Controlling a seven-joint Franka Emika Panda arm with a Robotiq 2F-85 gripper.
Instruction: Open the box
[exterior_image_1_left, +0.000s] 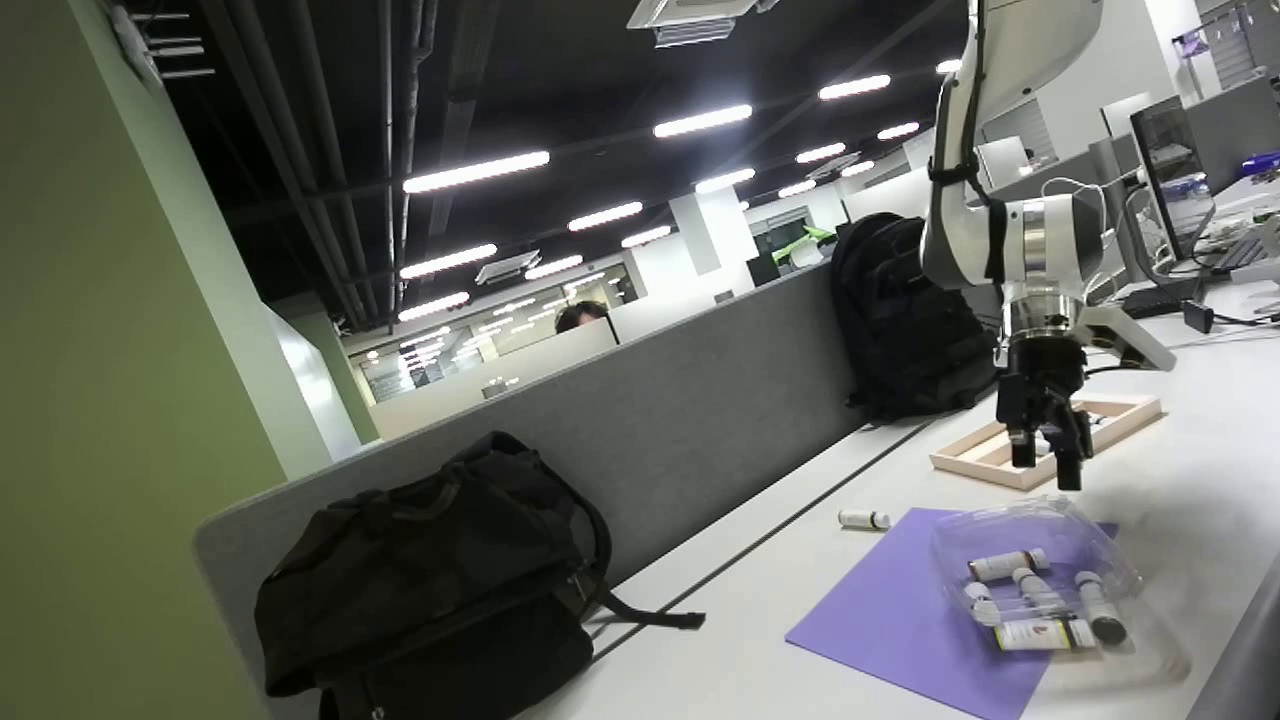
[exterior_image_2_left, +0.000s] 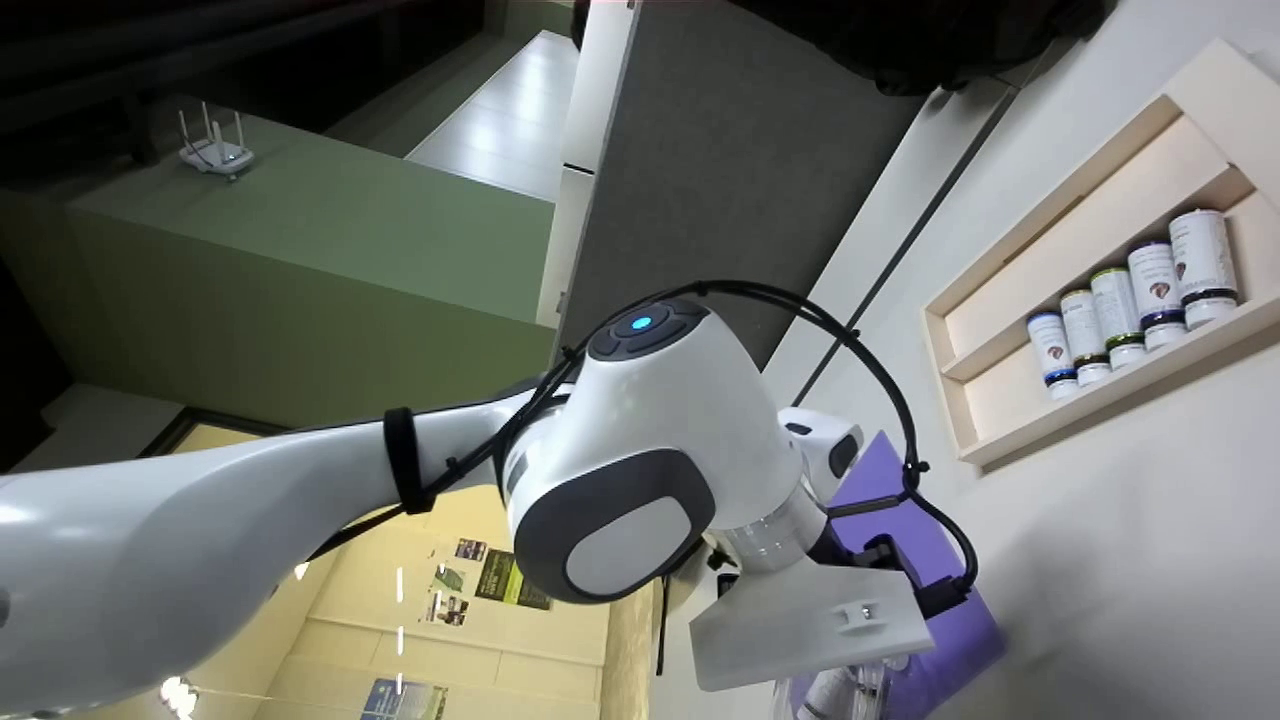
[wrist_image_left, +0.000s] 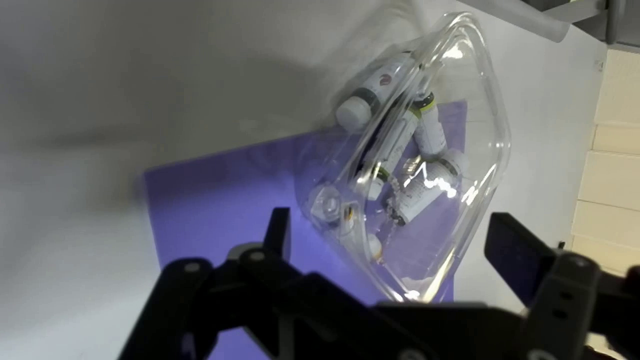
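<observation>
The box is a clear plastic container with bottles in it, standing on the table below the gripper in an exterior view. In an exterior view a wooden tray's rim (exterior_image_2_left: 1090, 404) and inner divider show, with a row of small white bottles (exterior_image_2_left: 1115, 300) inside. A pale flat panel (exterior_image_2_left: 1225, 115) lies at the tray's upper end. The box is in the wrist view. My gripper (exterior_image_1_left: 1046, 468) hangs above the table, near the box. In the wrist view the gripper's fingers (wrist_image_left: 392, 234) are wide apart with nothing held between them.
The clear plastic container (wrist_image_left: 500, 135) with several bottles stands partly on a purple sheet (exterior_image_1_left: 880, 630), below the gripper. A loose bottle (exterior_image_1_left: 862, 519) lies beside the sheet. Two black backpacks (exterior_image_1_left: 440, 590) (exterior_image_1_left: 900, 320) lean against a grey partition (exterior_image_1_left: 700, 400).
</observation>
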